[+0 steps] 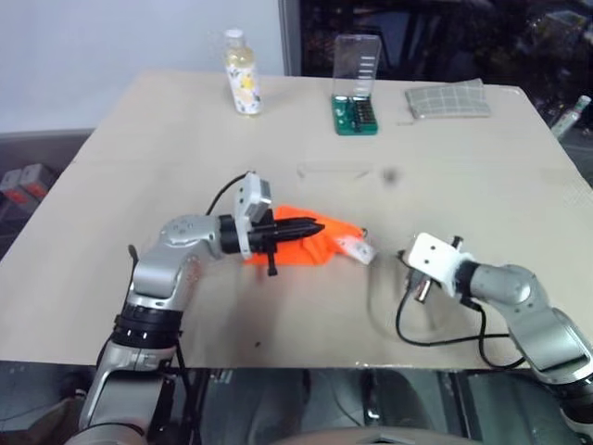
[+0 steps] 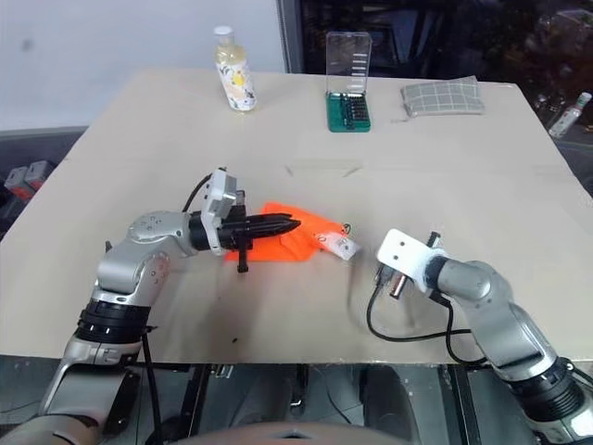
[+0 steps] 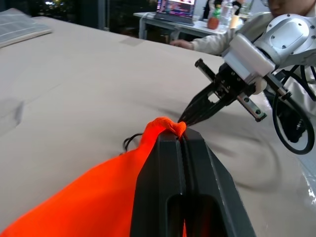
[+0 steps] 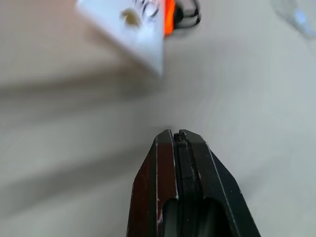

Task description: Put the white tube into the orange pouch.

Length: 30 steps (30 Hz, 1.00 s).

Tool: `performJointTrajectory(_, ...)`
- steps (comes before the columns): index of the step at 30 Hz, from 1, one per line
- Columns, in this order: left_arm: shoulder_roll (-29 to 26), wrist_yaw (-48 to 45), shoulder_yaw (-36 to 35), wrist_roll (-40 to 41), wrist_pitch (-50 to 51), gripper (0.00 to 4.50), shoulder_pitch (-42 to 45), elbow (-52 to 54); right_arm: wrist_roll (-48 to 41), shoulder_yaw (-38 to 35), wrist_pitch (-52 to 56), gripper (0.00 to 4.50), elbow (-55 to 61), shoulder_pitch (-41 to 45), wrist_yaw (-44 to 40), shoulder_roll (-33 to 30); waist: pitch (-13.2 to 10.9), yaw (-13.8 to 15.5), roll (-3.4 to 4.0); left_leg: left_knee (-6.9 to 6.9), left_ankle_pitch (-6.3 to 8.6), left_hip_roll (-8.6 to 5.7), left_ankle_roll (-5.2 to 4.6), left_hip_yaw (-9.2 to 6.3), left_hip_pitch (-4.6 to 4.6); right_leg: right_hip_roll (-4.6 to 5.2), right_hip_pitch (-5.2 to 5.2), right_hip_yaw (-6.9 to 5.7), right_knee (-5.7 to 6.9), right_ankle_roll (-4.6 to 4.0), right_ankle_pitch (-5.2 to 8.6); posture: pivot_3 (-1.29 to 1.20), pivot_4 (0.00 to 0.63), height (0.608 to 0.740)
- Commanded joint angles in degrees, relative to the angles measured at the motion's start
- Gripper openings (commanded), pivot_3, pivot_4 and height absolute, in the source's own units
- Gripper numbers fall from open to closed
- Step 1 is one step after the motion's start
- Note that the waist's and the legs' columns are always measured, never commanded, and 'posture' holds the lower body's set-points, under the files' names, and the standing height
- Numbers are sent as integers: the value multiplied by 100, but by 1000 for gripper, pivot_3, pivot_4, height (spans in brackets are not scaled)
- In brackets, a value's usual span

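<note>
The left gripper (image 3: 181, 140) pinches the orange pouch (image 1: 310, 243); the white tube (image 2: 337, 245) lies just beyond its tips, before the closed, empty right gripper (image 4: 176, 134).

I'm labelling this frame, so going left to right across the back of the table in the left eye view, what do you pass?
Bottle of yellowish liquid → green screwdriver bit case with its clear lid up → grey gridded pad.

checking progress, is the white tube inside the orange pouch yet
Partly, it seems. The white tube sticks out of the orange pouch at its mouth; how far it reaches inside is covered by fabric. The left gripper pinches the pouch's edge.
</note>
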<state>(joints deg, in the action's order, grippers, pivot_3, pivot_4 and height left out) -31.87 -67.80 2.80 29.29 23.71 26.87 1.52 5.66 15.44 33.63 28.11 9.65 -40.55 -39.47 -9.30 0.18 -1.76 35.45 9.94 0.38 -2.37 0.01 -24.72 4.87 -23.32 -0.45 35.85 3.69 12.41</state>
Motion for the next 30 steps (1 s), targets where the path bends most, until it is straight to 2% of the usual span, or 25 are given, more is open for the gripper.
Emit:
performJointTrajectory(1,-9,-36,-34,9,-127,0,38,149,119,391,-86,89,-164,459,-92,204,0,-32,0,0,0,3,0,-1,1,-5,0,0,0,-3,-1,0,150,740)
performJointTrajectory(5,-18,-46,-17,11,-145,0,29,175,289,768,-358,89,-787,1142,-76,560,0,-75,0,0,0,6,0,-2,-3,-7,-2,0,-1,-8,-5,0,150,740)
performJointTrajectory(10,-59,-59,-19,31,-134,0,-42,280,236,874,-528,89,-1147,1714,-194,905,-1,-56,0,0,0,-7,1,-5,-13,3,-2,0,-5,-2,-9,0,150,740)
performJointTrajectory(17,-84,-83,-11,52,-136,0,-107,350,5,792,-427,89,-938,1737,-232,1284,-1,-73,0,-1,0,-6,1,-6,-10,0,-2,0,-2,6,-14,0,150,740)
performJointTrajectory(21,-123,-155,-179,295,46,0,-42,382,-311,215,-200,89,-526,1301,-487,782,-1,-26,0,0,0,-6,1,-8,-12,3,-2,-1,-1,-7,-7,0,150,740)
performJointTrajectory(24,-240,-208,-351,515,267,0,66,389,-468,-169,-210,907,-415,1035,-352,632,-1,1,-1,1,0,-9,1,-4,-14,10,-1,0,-5,-7,-7,0,150,740)
performJointTrajectory(27,-405,-342,-351,522,295,0,79,416,-89,-85,-766,2192,-803,1007,-73,506,-1,-34,-1,1,0,-4,2,-2,-8,3,-2,0,-4,-7,-6,0,150,740)
performJointTrajectory(30,-472,-400,-327,532,316,0,67,456,177,149,-1395,2192,-1296,1146,1,527,-1,-70,0,-2,0,-3,2,0,-2,-4,-2,-1,-1,-8,-5,0,150,740)
